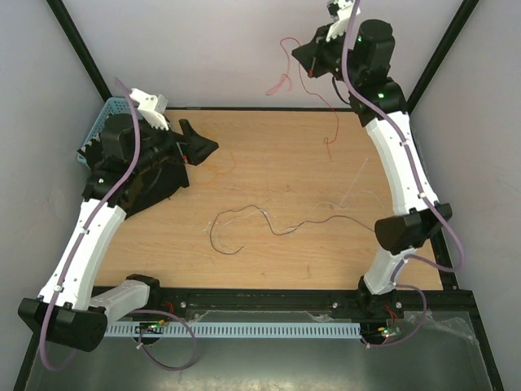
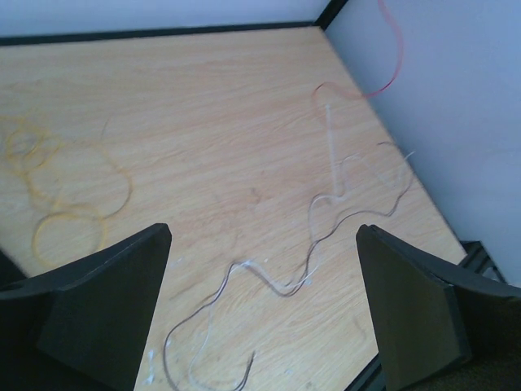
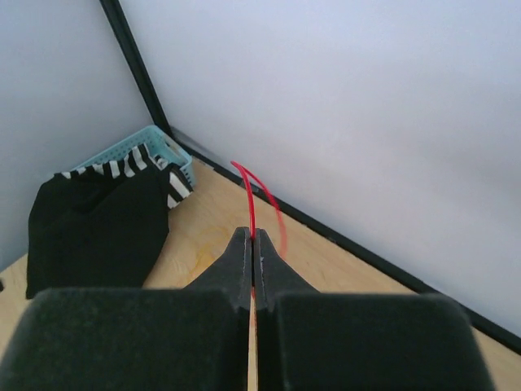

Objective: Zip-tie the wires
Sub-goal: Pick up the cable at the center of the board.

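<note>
**Work cell, overhead and wrist views.** A table (image 1: 269,155) with a light wood-grain top fills the enclosure. Plain pale walls close it on three sides: the far wall (image 1: 212,49), the left wall (image 1: 32,98) and the right wall (image 1: 488,147). Black frame posts rise at the far left corner (image 1: 81,49) and the far right corner (image 1: 441,50). A light-blue mesh basket (image 1: 98,122) sits in the far left corner. Along the near edge run a black rail (image 1: 260,295), a white slotted duct (image 1: 260,330) and, nearest, a dull grey metal sheet (image 1: 285,366). The light is even, and the shadows are soft.

Wires (image 2: 285,291): at least four strands, one red. Blue basket (image 1: 98,125): one.
</note>
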Controlling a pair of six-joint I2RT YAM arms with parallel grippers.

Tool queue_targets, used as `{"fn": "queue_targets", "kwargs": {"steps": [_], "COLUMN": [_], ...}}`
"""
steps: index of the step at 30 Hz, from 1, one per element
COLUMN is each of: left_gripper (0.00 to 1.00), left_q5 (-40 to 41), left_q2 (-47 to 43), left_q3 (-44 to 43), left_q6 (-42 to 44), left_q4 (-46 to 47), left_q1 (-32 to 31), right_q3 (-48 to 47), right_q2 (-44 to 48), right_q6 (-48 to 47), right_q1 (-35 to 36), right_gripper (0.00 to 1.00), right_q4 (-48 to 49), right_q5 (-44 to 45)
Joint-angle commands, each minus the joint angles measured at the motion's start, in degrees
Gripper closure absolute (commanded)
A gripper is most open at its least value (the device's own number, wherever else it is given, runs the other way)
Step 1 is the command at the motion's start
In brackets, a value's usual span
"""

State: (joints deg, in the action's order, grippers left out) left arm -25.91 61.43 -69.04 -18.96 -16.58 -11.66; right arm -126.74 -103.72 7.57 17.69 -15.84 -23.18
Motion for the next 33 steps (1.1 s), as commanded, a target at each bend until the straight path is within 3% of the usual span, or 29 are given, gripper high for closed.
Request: {"fn": "queue_targets", "kwargs": {"steps": [1, 11, 19, 26, 33], "left_gripper": [0.01, 0.06, 0.26, 0.36, 0.37], "left_q5": [-6.6, -9.7, -11.1, -9.4, -9.0], "left_q2": [1.1, 2.0, 1.8, 2.7, 5.2], "left_q3": [-0.9, -1.2, -1.4, -1.0, -2.2], "left_q6": [-5.4, -7.9, -10.1, -10.7, -11.0], "left_q4": [9.8, 16.2, 19.7, 22.7, 24.8], "left_q1": [-0.1, -6.6, -10.3, -14.2, -18.0], "right_q3": [3.6, 14.1, 22.7, 29.4, 36.5], "right_q2": [9.1, 21.8, 28.9, 33.6, 36.2], "right_q6": [-1.3, 0.2, 1.8, 3.1, 6.6], "right_q1": [0.0, 0.0, 0.1, 0.1, 0.1], "right_gripper": [1.00, 1.00, 1.00, 1.00, 1.00], "right_q4": [-2.2, -2.6, -2.1, -1.2, 3.0], "right_q5": [-2.7, -3.4, -8.3, -8.6, -7.8]}}
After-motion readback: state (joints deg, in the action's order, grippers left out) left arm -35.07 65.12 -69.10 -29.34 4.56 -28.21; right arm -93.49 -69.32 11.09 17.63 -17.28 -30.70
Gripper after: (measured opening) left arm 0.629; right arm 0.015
